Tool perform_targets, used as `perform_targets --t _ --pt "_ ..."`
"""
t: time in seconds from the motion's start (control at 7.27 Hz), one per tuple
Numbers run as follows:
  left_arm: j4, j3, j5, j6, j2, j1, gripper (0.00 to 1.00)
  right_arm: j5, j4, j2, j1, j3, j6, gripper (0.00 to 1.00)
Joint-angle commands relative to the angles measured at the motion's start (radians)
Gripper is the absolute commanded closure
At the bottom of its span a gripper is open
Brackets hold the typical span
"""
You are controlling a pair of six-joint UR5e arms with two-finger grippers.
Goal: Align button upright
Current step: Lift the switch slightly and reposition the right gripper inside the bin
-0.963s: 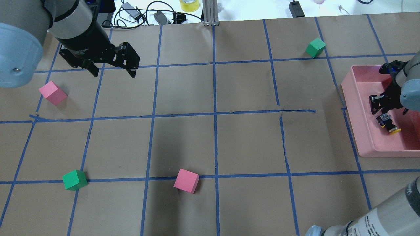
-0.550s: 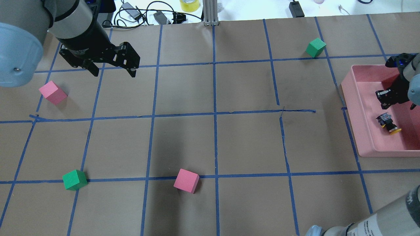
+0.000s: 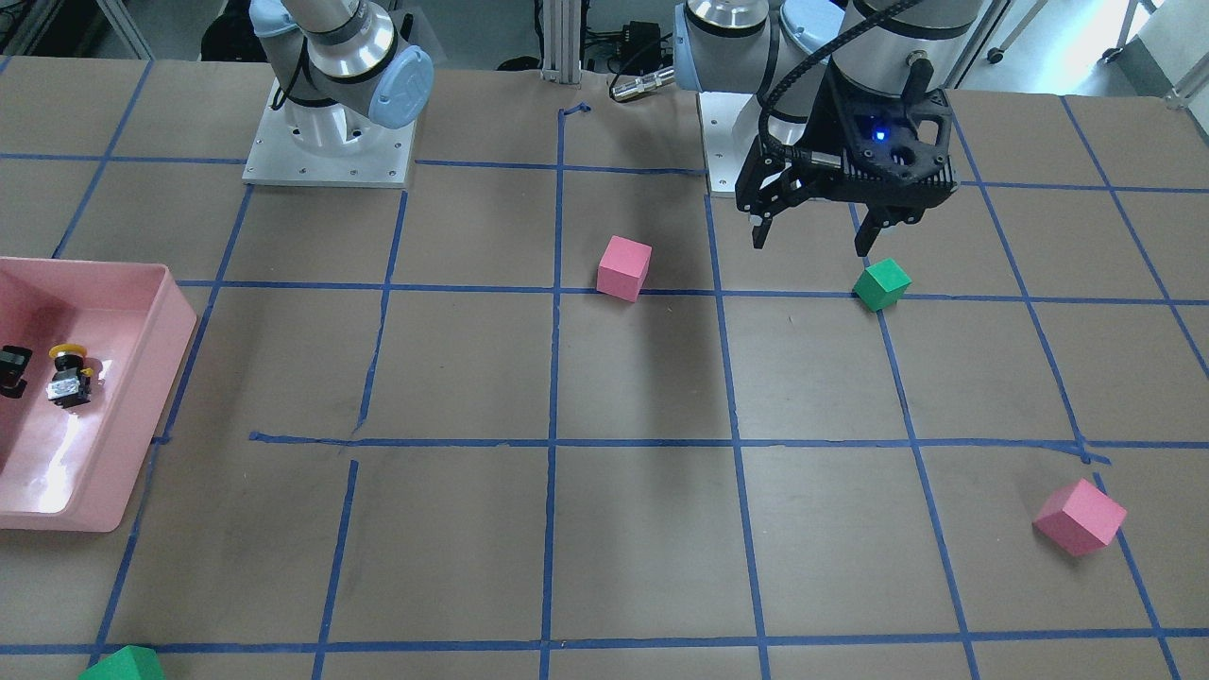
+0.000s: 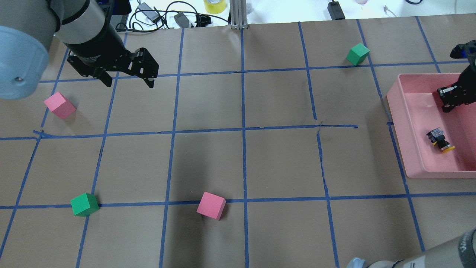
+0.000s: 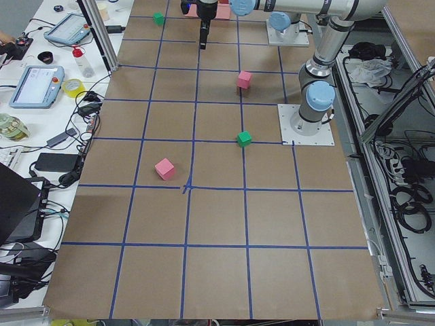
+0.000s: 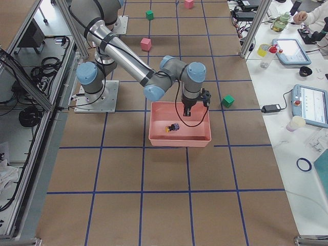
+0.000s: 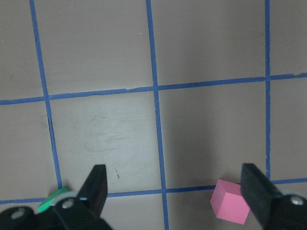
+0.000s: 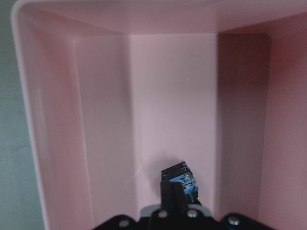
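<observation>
hovering pinched-shut, empty right end effector near tipped yellow-capped black push-button in pink plastic tray; next, probably opening and regrasping.

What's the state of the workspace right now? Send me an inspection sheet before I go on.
Surface: table covered in brown paper with a blue tape grid.
Job's things: button lies on its side on the floor of the pink tray, not upright.
Clutter: two pink cubes and two green cubes on the paper, outside the tray.
Grippers: left gripper open, empty, above the table; right gripper shut, empty, above the tray, apart from the button.
Cables: power adapters and black leads beyond the far edge; nothing seen on the paper.
Surroundings: yellow tape roll, metal post, tablets on a side bench.
</observation>
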Motion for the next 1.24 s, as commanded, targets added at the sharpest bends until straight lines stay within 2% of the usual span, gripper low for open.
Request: perform_targets --t 0.0,0.14,0.55,0.83,1.1 --pt "0.000 0.000 0.001 0.000 0.000 0.000 0.00 0.010 0.053 0.011 0.011 -0.025 -0.004 0.44" --pt "0.000 0.000 0.001 0.000 0.000 0.000 0.00 0.002 0.049 0.014 0.011 -0.005 -0.035 0.00" --pt "0.000 0.000 0.001 0.000 0.000 0.000 0.00 -0.013 0.002 0.025 0.005 0.044 -0.038 0.00" --pt "0.000 0.000 0.001 0.000 0.000 0.000 0.00 -0.056 -0.001 0.042 0.002 0.075 -0.036 0.00" --pt "0.000 0.000 0.001 0.000 0.000 0.000 0.00 -0.058 -0.001 0.042 -0.004 0.107 -0.036 0.00"
